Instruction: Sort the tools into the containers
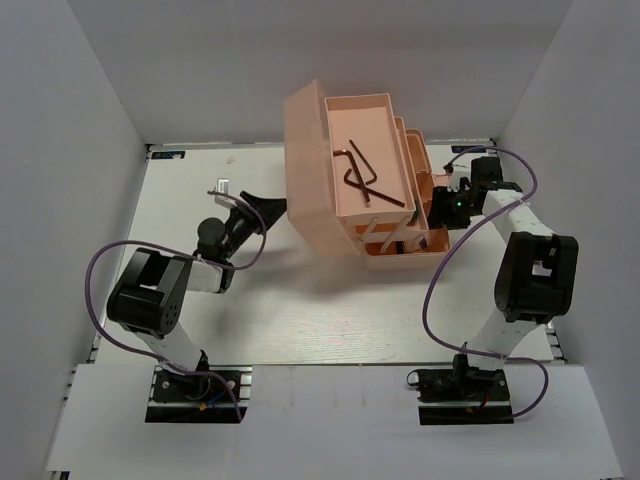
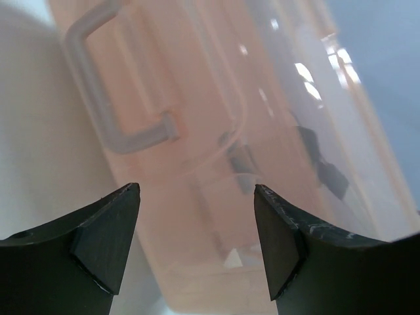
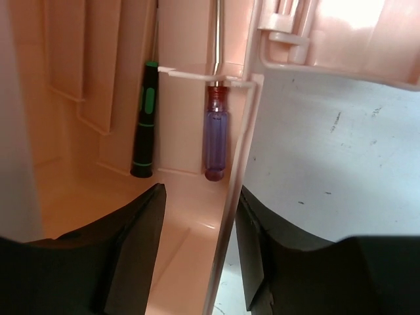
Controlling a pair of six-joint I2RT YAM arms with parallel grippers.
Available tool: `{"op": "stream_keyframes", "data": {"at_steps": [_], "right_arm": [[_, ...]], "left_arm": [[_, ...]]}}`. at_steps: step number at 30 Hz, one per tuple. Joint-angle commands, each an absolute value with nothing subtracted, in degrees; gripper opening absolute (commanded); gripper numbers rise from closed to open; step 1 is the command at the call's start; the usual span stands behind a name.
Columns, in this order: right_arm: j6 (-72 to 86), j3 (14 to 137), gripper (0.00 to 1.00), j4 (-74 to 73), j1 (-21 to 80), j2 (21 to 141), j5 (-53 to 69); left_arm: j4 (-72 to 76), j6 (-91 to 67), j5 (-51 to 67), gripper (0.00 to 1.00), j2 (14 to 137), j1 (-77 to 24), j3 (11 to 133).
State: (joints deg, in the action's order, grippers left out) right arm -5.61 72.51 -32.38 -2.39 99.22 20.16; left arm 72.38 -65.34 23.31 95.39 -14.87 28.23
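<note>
Hex keys (image 1: 360,183) in top tray (image 1: 385,125) of toolbox (image 1: 305,170), screwdrivers (image 3: 145,125) apparently in lower compartment (image 3: 72,190)

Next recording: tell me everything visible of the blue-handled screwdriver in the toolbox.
The blue-handled screwdriver is seen in the right wrist view. It has a translucent violet-blue plastic handle, a reddish collar and a thin shiny metal shaft running out of frame at the top. It sits in a compartment of the pink toolbox, beside the dark-handled screwdriver, with a thin pink rib crossing at its collar. Nothing grips it.
</note>
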Motion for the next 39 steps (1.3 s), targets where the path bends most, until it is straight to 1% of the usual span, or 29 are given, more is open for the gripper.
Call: {"op": "stream_keyframes", "data": {"at_steps": [1, 4, 5, 6, 9, 13, 14, 18, 19, 23, 24, 26, 32, 36, 39], "right_arm": [[-6.4, 71.6, 0.52, -31.0, -2.4, 95.7, 28.5], [-6.2, 71.2, 0.54, -30.2, -2.9, 94.7, 27.3], [-6.3, 71.2, 0.59, -30.2, -2.9, 94.3, 25.7], [-6.4, 70.5, 0.61, -29.5, -2.9, 93.1, 24.5], [-5.8, 68.0, 0.64, -27.0, -3.3, 89.4, 20.4], [-5.3, 66.1, 0.64, -23.0, -3.9, 85.2, 16.5], [-5.1, 65.7, 0.64, -22.1, -3.8, 84.8, 13.2], [-5.1, 63.9, 0.64, -19.4, -4.0, 81.9, 7.7], [-5.0, 63.1, 0.63, -19.1, -4.0, 80.9, 7.0], [-4.7, 62.4, 0.62, -17.0, -3.9, 80.2, 0.8], [-4.5, 62.6, 0.62, -17.0, -4.0, 80.4, -3.5], [-4.5, 62.6, 0.62, -16.8, -4.0, 81.4, -5.5], [-4.1, 62.3, 0.62, -16.8, -5.4, 83.1, -7.5], [-3.6, 62.2, 0.62, -16.7, -6.2, 83.8, -6.1], [-3.3, 62.3, 0.62, -16.8, -7.0, 84.0, -4.8]], "left_arm": [[73.7, -64.5, 28.9, 0.8, 91.3, -15.8, 33.5], [71.4, -64.5, 31.1, 0.8, 90.8, -15.8, 36.6], [70.8, -64.5, 31.1, 0.8, 90.8, -16.3, 37.8], [70.2, -64.0, 31.1, 0.8, 90.8, -16.3, 37.8], [69.0, -64.0, 32.2, 0.8, 92.0, -16.3, 39.8], [67.3, -64.0, 34.4, 0.8, 94.7, -17.6, 43.3], [65.7, -64.0, 34.9, 0.8, 95.4, -18.1, 45.4], [62.8, -64.0, 37.8, 0.8, 99.2, -19.3, 50.7], [62.8, -64.0, 37.8, 0.8, 100.4, -19.9, 51.4], [59.3, -64.0, 39.6, 0.8, 102.5, -20.9, 56.6], [59.2, -63.5, 40.2, 0.8, 103.4, -21.4, 57.4], [57.9, -63.5, 40.2, 0.8, 103.9, -22.1, 59.3], [57.9, -62.9, 41.4, 0.8, 104.4, -23.3, 62.5], [58.5, -59.2, 39.9, 0.8, 99.0, -23.3, 61.1], [53.5, -54.4, 39.2, 0.8, 93.9, -23.3, 62.6]]}}
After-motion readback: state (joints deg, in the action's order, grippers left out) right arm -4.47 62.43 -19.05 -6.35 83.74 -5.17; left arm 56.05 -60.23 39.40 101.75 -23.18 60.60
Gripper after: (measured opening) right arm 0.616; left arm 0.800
